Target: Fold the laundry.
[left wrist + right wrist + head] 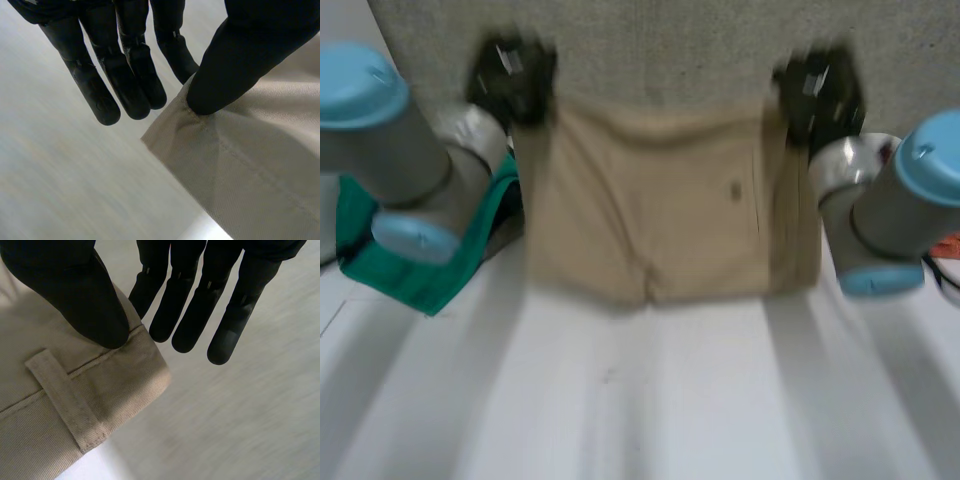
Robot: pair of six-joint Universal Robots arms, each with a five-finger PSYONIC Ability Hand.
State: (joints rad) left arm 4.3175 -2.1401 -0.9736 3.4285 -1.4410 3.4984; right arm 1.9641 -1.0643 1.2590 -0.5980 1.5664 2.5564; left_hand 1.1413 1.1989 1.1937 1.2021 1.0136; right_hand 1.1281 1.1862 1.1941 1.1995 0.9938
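A pair of beige shorts hangs spread between my two hands, its lower edge near the white table. My left hand holds one top corner. In the left wrist view its thumb presses the corner of the beige cloth against the straight fingers behind it. My right hand holds the other top corner. There the thumb pins the waistband near a belt loop, with the fingers straight behind the edge.
A green cloth lies on the table under my left arm. Something orange shows at the table's right edge behind my right arm. A grey speckled surface runs behind the hands.
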